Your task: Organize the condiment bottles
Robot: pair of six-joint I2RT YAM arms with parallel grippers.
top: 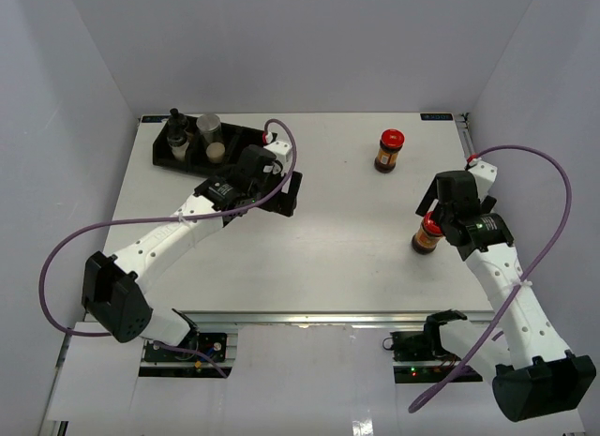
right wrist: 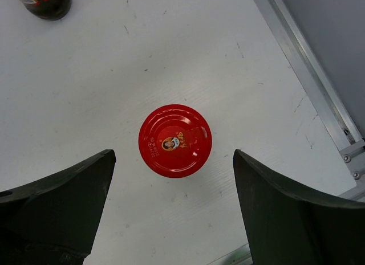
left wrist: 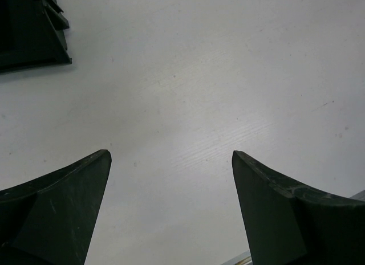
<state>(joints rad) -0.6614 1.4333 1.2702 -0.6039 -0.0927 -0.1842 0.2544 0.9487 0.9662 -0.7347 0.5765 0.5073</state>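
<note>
Red-lidded and dark brown, the near jar (right wrist: 175, 141) stands upright on the white tabletop (top: 328, 239) close to its right edge, directly under the wrist of the right arm (top: 506, 277). The right fingers (right wrist: 63, 202) are spread wide, one on each side of the lid. Bare tabletop shows in both gaps, so they touch nothing and hold nothing. The far jar (top: 389, 150), also dark brown with a red lid, stands upright farther back and right of centre, well apart from the near one. Only its base shows at the top left corner of the right wrist view.

On the other side, a black tray (top: 234, 134) lies along the far left of the tabletop. In its left part stand the clear shaker with the black top (top: 174, 131) and, just beside it on the right, the clear jar with the flat silver lid (top: 208, 127), both upright. Which compartments they occupy I cannot tell. The left arm (top: 159, 239) reaches diagonally toward the tray's right end. The left fingers (left wrist: 57, 202) are spread wide too, with only bare tabletop between them. A corner of the tray shows at the upper left of that wrist view, apart from the fingers
</note>
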